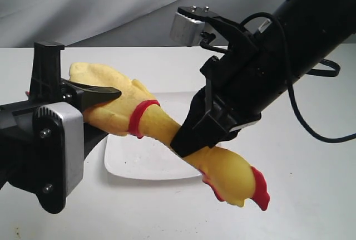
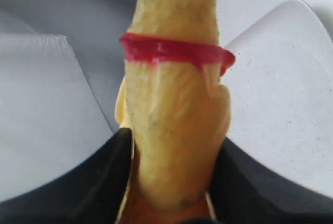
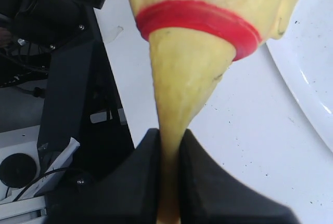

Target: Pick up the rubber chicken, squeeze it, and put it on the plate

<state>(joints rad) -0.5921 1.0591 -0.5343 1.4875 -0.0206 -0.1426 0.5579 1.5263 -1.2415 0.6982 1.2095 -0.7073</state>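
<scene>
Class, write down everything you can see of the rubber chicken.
The rubber chicken is a long yellow toy of soft-looking rubber, with a red collar band and a red comb and wattle. It hangs tilted in the air over the white plate, head lowest. The left gripper is opening around its plump body; the right gripper pinches its thin neck flat.
</scene>
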